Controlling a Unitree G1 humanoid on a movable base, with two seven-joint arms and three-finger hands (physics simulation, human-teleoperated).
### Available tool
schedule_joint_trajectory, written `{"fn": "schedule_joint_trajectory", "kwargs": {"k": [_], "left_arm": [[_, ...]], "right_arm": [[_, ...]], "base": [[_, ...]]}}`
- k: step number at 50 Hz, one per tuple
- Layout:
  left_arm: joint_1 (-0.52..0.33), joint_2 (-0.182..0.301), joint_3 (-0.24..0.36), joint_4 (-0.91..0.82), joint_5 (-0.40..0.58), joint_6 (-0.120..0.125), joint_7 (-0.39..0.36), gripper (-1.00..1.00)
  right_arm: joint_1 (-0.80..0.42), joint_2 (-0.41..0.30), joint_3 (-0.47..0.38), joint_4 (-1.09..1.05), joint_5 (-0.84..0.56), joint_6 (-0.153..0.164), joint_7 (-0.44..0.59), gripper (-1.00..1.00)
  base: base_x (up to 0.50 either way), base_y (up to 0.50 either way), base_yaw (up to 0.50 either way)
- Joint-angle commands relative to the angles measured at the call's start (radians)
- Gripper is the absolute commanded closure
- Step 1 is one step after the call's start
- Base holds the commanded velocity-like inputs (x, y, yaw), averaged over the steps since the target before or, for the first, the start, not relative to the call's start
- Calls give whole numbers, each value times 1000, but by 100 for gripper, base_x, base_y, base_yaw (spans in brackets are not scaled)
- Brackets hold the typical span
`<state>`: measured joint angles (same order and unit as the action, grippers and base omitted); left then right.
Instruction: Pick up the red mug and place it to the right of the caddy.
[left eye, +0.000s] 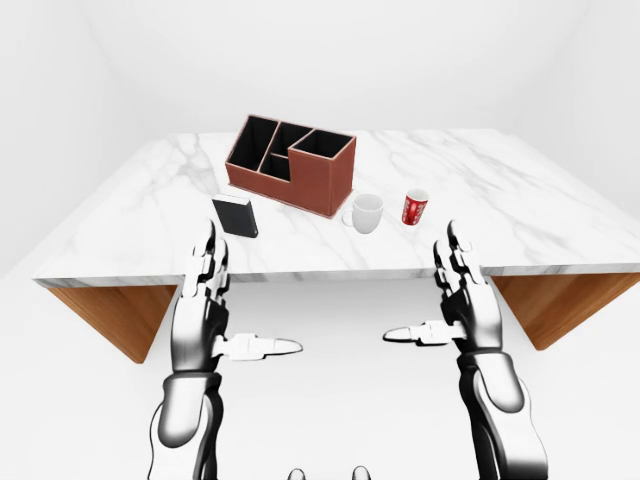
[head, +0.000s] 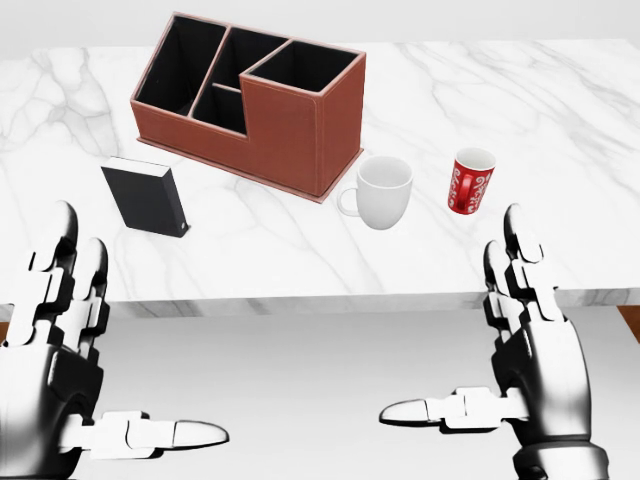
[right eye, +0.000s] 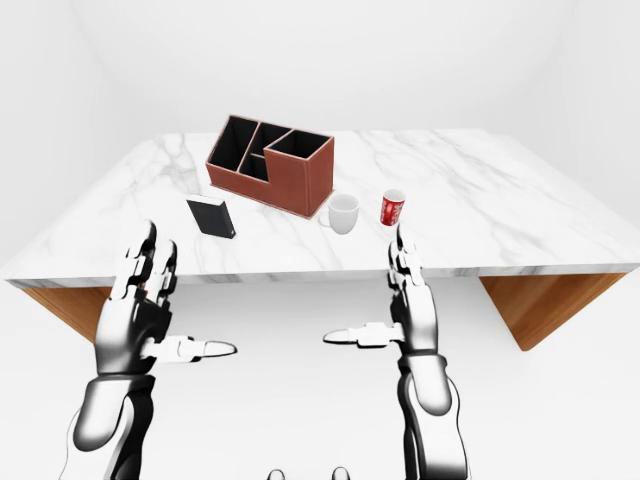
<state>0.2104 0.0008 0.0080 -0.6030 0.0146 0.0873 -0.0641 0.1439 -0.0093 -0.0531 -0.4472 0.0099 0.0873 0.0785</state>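
1. The red mug (head: 471, 180) stands upright on the marble bench (head: 560, 110), to the right of the caddy (head: 255, 100) in the head view, with a white mug (head: 383, 192) between them. It already sits on the caddy's right side, yet well apart from it.
2. A black box (head: 146, 196) stands just below the caddy's left end, clear of the likely path.
3. The right hand (head: 525, 345) hovers below the bench edge, down and right of the caddy, fingers spread and thumb out, holding nothing; it looks posed for a reach toward the red mug.
4. The left hand (head: 55, 350) hangs low and left of the caddy, fingers also apart and empty, probably kept aside.
5. No grasp has begun.
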Motion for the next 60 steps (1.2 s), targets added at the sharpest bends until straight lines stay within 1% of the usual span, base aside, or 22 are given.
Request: {"fn": "schedule_joint_trajectory", "kwargs": {"k": [1, 11, 12, 15, 19, 20, 23, 47, 51, 60], "left_arm": [[26, -2, -7, -70, 2, 0, -4, -100], [37, -2, 4, -102, -2, 0, -9, -100], [44, -5, -2, -105, 1, 0, -7, -100], [43, -5, -3, -118, 2, 0, -5, -100], [41, -6, 8, -128, -6, 0, -5, -100], [53, -4, 38, -156, -26, 0, -14, -100], [53, -9, 43, -161, -24, 0, -19, -100], [58, -18, 53, -197, -22, 0, -29, -100], [62, -19, 43, -193, -18, 0, -30, -100], [65, -18, 47, -215, -22, 0, -31, -100]], "right_arm": [[50, 8, 9, -148, -2, 0, 4, -100], [71, 11, 8, -211, 0, 0, 11, -100], [83, 14, 12, -251, -2, 0, 7, -100], [83, 14, 12, -256, -5, 0, 4, -100], [84, 14, 5, -280, -6, 0, 5, -100], [76, 16, -16, -266, 38, 0, 28, -100], [76, 16, -16, -263, 39, 0, 30, -100], [74, 17, -19, -259, 38, 0, 30, -100], [76, 17, -17, -251, 35, 0, 29, -100], [77, 17, -16, -262, 36, 0, 28, -100]], "base": [[0, 0, 0], [0, 0, 0], [0, 0, 0], [0, 0, 0], [0, 0, 0], [35, 0, 0], [35, 0, 0], [36, 0, 0], [36, 0, 0], [36, 0, 0]]}}
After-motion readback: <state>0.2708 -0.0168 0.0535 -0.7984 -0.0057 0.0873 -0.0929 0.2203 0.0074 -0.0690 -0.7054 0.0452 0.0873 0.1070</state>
